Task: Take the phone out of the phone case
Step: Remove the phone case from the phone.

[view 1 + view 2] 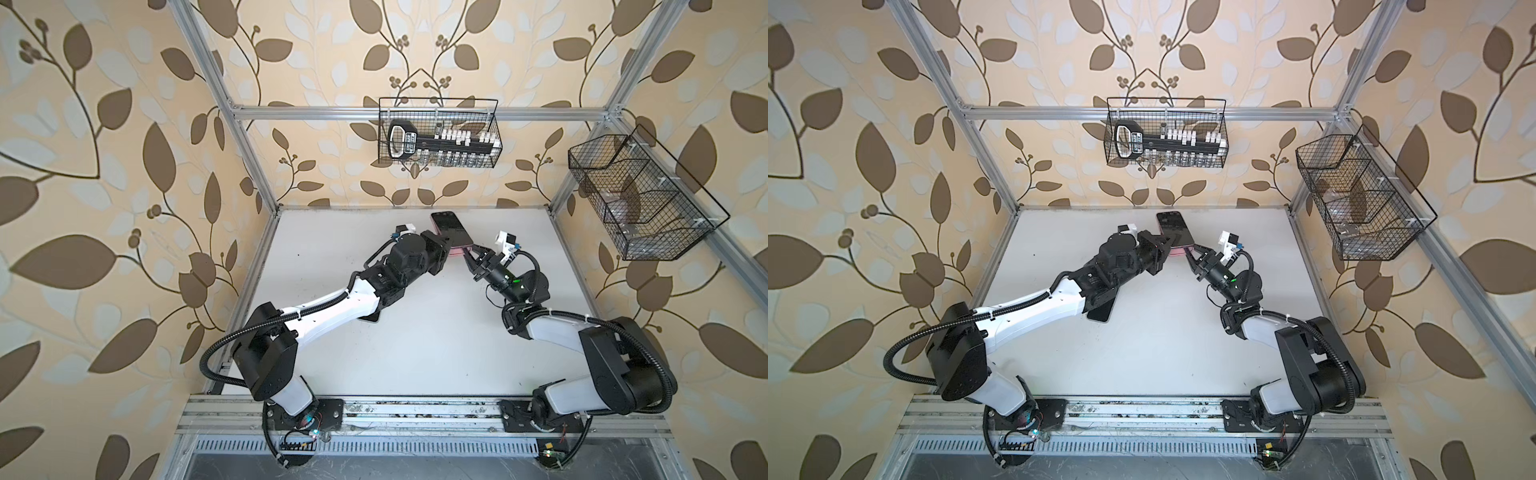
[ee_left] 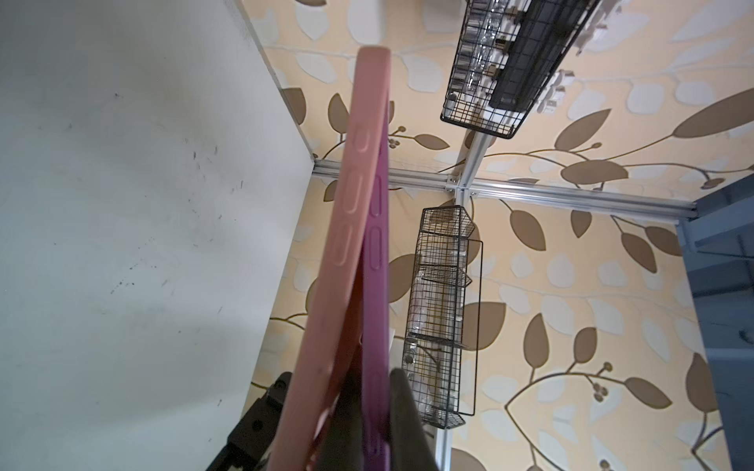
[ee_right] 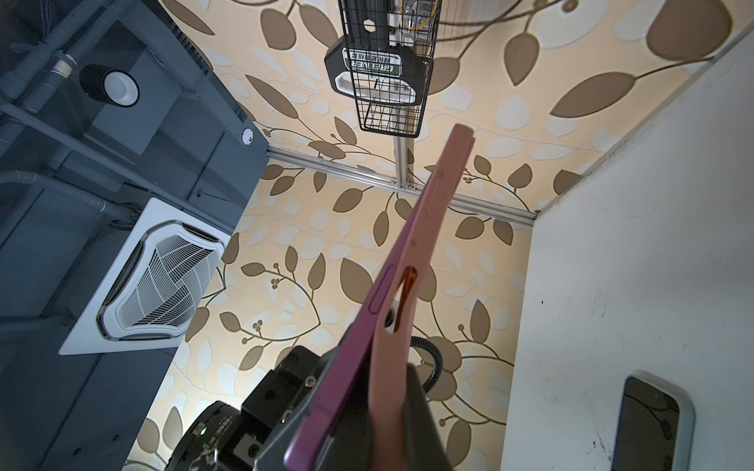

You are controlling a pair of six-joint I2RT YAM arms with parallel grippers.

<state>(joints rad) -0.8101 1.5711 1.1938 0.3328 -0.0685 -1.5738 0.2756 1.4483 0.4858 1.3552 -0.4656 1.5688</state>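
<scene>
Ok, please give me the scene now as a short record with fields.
phone: purple, dark screen, held above the table, gripped end parted from phone case
phone case: pink, far end around the phone
left gripper: shut on phone
right gripper: shut on phone case
second phone: flat on table, partly under left arm

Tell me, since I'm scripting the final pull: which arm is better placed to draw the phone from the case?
Left, probably: the left gripper has its jaws shut on the purple phone where the pink case gapes away; the right gripper pinches the case and can anchor it.
</scene>
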